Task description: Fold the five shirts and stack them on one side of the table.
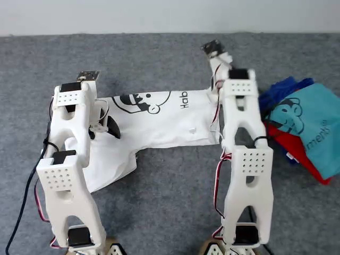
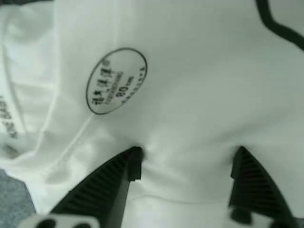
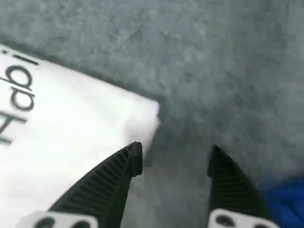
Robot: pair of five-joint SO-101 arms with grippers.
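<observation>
Both your end effectors stood spread: the left end effector (image 2: 187, 161) over the white shirt (image 1: 159, 125) near its label (image 2: 116, 80), the right end effector (image 3: 175, 154) at its corner; it lay lengthwise, arm to arm, on the table (image 1: 175, 202).

White cotton shirt with black print (image 1: 159, 125) lies spread, rumpled; teal shirt (image 1: 311, 125), red shirt (image 1: 287, 143), blue shirt (image 1: 281, 90) heaped to its right

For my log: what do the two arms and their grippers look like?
The left arm and right arm are white plastic shells with grids of small holes and black motors at the joints. Red, white and black wires run along the right arm; a dark cable trails beside the left. The fingers are black and ribbed.
</observation>
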